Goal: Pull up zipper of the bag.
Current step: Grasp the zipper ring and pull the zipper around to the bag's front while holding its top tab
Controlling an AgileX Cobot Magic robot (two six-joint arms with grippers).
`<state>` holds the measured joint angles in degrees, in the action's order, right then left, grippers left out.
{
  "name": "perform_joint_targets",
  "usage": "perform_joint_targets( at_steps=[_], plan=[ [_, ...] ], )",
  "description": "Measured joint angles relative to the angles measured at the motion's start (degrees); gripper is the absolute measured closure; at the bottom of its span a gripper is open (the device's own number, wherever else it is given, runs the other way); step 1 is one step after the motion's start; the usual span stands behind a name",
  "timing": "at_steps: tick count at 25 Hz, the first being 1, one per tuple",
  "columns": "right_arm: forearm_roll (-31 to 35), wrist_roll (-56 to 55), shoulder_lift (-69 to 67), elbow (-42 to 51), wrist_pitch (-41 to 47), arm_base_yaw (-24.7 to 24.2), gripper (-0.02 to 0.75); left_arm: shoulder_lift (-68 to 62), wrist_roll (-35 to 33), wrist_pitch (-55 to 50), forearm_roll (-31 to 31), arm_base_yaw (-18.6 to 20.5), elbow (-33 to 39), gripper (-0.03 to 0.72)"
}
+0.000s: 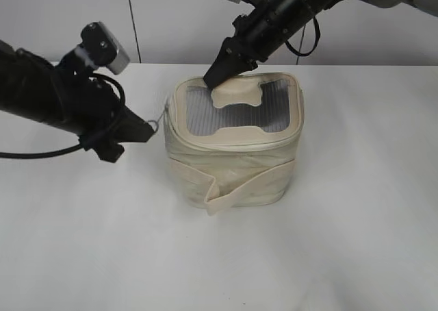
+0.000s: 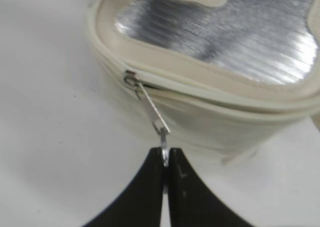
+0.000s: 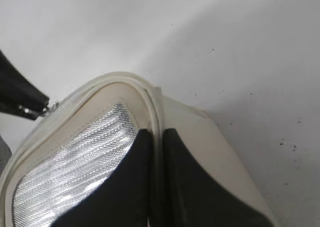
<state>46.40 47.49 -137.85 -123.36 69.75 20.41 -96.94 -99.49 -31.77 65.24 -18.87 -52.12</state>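
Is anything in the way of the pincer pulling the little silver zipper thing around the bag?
Nothing visible blocks it. The left pincer already pinches the zipper pull, and the track ahead looks bare. The right pincer presses on the bag at its rear rim.

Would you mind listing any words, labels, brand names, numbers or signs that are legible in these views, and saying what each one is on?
None: no readable text shows in any view.
The bag bears only a plain bone-shaped patch, without lettering.
The zipper pull and both grippers, left and right, show no markings.
The table carries only small dark specks, not writing.
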Motion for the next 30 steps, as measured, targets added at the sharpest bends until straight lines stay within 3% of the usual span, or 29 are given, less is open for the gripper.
perform_joint_targets(
  at_steps=[6, 9, 15, 17, 23, 25, 28, 30],
  plan=[
    [0.06, -2.99, 0.00, 0.00, 0.00, 0.06, 0.694, 5.57, 1.99, 0.84, -0.14, -6.06, 7.87, 0.682],
    [0.06, -4.18, 0.00, 0.00, 0.00, 0.06, 0.694, 6.87, 2.26, 1.95, 0.77, -12.59, 9.57, 0.681],
    [0.88, -4.48, -0.11, 0.00, 0.00, 0.06, 0.695, 3.96, 2.23, 16.81, 8.75, -28.22, 6.58, 0.674],
    [0.88, -4.48, -0.11, 0.00, 0.02, 0.06, 0.695, 2.22, 2.23, 19.45, 10.99, -30.75, 4.82, 0.673],
    [0.71, -5.44, -0.11, 0.00, 0.02, 0.06, 0.683, 1.22, 2.60, 19.71, 15.32, -31.32, 4.00, 0.648],
    [0.71, -6.71, -0.11, -0.49, 0.02, -0.01, 0.611, 1.94, 3.82, 16.55, 15.47, -30.95, 4.00, 0.571],
    [0.56, -8.55, 0.20, -2.76, 0.02, -0.83, 0.426, 4.47, 8.64, 9.64, 14.06, -29.55, 4.00, 0.386],
    [-0.11, -10.98, 1.10, -4.07, 0.02, -1.93, 0.378, 6.27, 14.77, 5.13, 10.77, -27.73, 4.00, 0.298]
  ],
)
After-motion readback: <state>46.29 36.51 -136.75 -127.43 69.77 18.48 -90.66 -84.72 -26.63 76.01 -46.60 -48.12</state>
